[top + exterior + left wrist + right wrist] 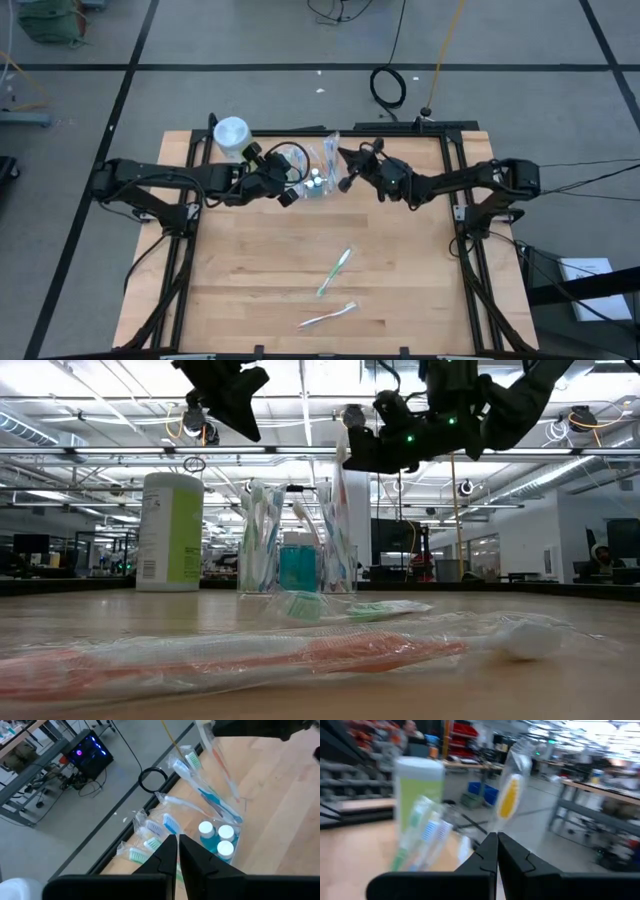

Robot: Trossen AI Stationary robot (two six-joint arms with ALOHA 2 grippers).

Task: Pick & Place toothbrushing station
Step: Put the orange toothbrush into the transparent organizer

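Right gripper clamped on a wrapped toothbrush over the clear plastic brush-filled holder; left gripper nearly together. Light, slippery, tippy: grip stems.

both grippers raised, pinched

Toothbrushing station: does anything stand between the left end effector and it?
Nothing visible does. The left end effector hangs just beside the toothbrushing station; the green canister stands off to the side, and the right end effector holds a wrapped toothbrush beyond it.
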